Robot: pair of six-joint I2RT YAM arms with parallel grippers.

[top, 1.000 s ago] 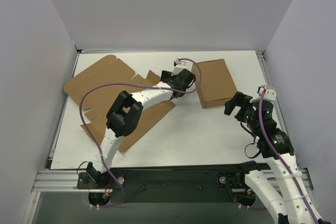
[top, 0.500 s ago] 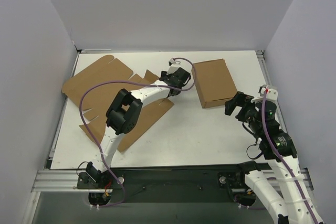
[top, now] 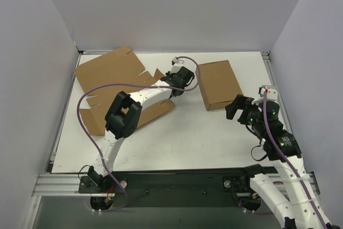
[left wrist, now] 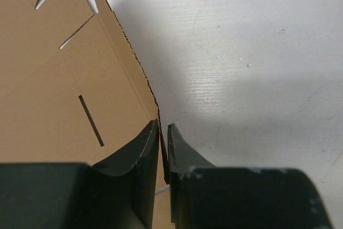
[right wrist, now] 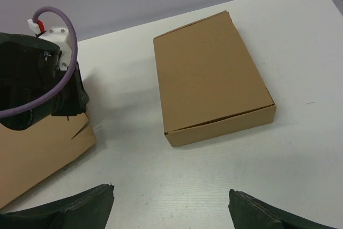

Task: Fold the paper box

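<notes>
The paper box (top: 110, 71) is a flat brown die-cut sheet with flaps and slits, lying at the left of the table with its far part tilted up. My left gripper (top: 169, 78) is shut on its right edge; in the left wrist view the jaws pinch the corrugated edge (left wrist: 158, 112) of the sheet (left wrist: 53, 84), close to a thin slit. A corner of the sheet (right wrist: 32, 154) shows under the left wrist in the right wrist view. My right gripper (top: 236, 108) stands open over bare table, its fingers (right wrist: 80, 207) wide apart and holding nothing.
A tidy closed brown carton (top: 218, 84) lies at the right of centre, just beyond my right gripper, also seen as the carton (right wrist: 211, 76) in the right wrist view. The purple cable (top: 86, 105) loops over the left arm. White walls close in the table (top: 214, 132) on three sides.
My left gripper has closed on the sheet's right edge and the sheet has swung, its far-left part rising toward the back. The right arm has shifted slightly left.
</notes>
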